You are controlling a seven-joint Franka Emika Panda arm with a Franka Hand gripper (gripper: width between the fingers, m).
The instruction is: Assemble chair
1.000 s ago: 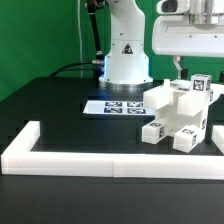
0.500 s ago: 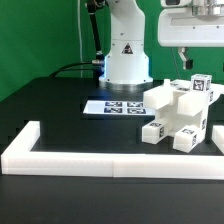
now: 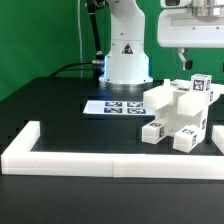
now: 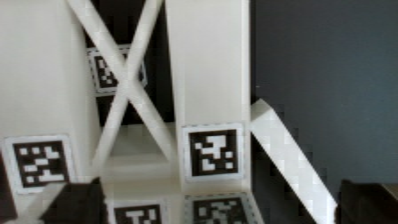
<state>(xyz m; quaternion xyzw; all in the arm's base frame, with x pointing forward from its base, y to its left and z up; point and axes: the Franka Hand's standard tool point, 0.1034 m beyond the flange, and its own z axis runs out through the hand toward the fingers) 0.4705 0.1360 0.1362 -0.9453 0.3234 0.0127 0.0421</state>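
Chair [image 3: 180, 115] sits on black table [image 3: 55, 108], green curtain [image 3: 40, 30] perhaps behind.

Chair [image 3: 180, 115] at right centre, marker board [image 3: 112, 107] to its left, border wall [image 3: 100, 158] in front.
On my exterior feed the chair sits on the table [image 3: 50, 105], with the gripper [image 3: 186, 66] above it at upper right, not touching. The marker board lies flat mid-frame, just beside the chair, and the arm's base [image 3: 127, 55] stands behind it at upper centre. The border wall crosses the lower frame, turning back at lower left.
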